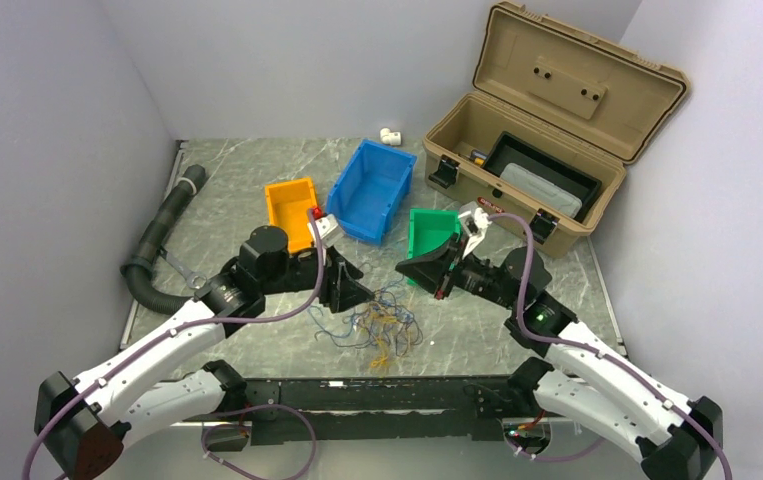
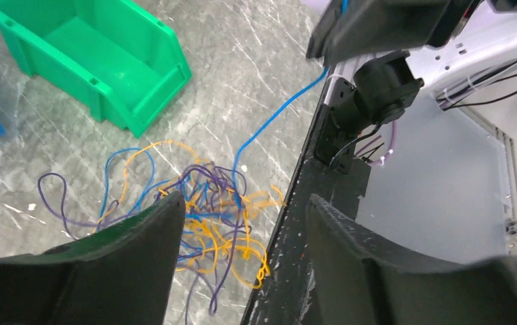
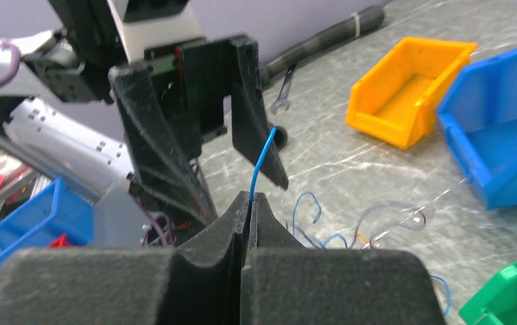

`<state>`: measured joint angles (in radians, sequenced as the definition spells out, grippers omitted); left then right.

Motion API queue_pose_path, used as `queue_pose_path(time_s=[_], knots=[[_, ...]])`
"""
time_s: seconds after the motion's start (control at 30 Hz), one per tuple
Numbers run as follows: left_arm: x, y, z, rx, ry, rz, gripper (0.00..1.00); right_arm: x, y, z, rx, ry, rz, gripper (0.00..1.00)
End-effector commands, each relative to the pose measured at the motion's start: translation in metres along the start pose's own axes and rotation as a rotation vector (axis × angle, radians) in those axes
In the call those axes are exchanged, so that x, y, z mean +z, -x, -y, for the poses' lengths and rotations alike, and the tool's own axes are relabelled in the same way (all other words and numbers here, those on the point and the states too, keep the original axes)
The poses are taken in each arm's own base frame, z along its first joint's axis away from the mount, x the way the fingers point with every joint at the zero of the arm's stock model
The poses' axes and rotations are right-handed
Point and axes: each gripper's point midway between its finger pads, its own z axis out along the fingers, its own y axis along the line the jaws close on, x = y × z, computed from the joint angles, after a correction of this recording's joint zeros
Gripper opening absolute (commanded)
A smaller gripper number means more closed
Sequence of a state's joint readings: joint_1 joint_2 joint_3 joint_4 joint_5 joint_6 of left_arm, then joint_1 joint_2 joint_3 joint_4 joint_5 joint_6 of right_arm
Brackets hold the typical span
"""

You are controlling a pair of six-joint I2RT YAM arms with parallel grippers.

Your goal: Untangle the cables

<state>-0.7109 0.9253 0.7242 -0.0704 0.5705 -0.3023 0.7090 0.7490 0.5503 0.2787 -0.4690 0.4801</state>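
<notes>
The cables (image 1: 385,325) lie in a tangled pile of blue, orange and purple wires near the table's front edge, also in the left wrist view (image 2: 201,218). My right gripper (image 1: 404,266) is shut on the end of one blue cable (image 3: 261,159), pinched at the tips (image 3: 250,196). That blue cable (image 2: 276,112) runs in a slack curve from the pile up to it. My left gripper (image 1: 357,292) is open and empty (image 2: 245,203), hovering high above the pile's left side. Its spread fingers (image 3: 167,156) face my right gripper.
A green bin (image 1: 429,232) stands right behind the pile, with blue (image 1: 372,188) and orange (image 1: 292,210) bins further back. An open tan toolbox (image 1: 547,130) is at the back right. A black hose (image 1: 162,235) and a wrench (image 1: 182,268) lie left. The black frame rail (image 1: 377,390) borders the pile.
</notes>
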Motion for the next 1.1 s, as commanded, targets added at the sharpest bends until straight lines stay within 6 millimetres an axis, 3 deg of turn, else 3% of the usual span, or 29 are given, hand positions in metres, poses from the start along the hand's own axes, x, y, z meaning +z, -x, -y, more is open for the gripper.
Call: queue_pose_path(time_s=[0.0,0.13,0.23,0.5,0.6,0.8,0.87,0.97,1.07], knots=[[-0.002,0.016,0.007,0.03,-0.013,0.056,0.76,-0.003,0.048,-0.001,-0.029,-0.093,0.113,0.0],[-0.003,0.014,0.004,0.036,-0.002,0.069,0.88,-0.001,0.067,-0.009,-0.052,-0.094,0.118,0.0],[0.0,0.029,0.009,0.069,-0.028,0.117,0.91,0.003,0.089,-0.019,-0.074,-0.075,0.139,0.0],[0.013,0.082,0.015,0.133,-0.055,0.23,0.93,0.017,0.152,-0.042,-0.112,-0.054,0.197,0.0],[0.024,0.08,0.012,0.124,-0.062,0.227,0.93,0.015,0.18,-0.051,-0.133,-0.066,0.248,0.0],[0.058,0.043,-0.003,0.06,-0.05,0.171,0.92,0.002,0.26,-0.074,-0.208,-0.118,0.413,0.0],[0.078,0.023,-0.007,0.031,-0.039,0.119,0.9,0.001,0.281,-0.08,-0.228,-0.122,0.456,0.0],[0.111,-0.021,-0.021,0.011,0.03,-0.01,0.84,-0.005,0.306,-0.087,-0.239,-0.144,0.506,0.0],[0.129,-0.065,-0.037,-0.072,0.067,-0.07,0.77,-0.017,0.332,-0.09,-0.245,-0.195,0.586,0.0]])
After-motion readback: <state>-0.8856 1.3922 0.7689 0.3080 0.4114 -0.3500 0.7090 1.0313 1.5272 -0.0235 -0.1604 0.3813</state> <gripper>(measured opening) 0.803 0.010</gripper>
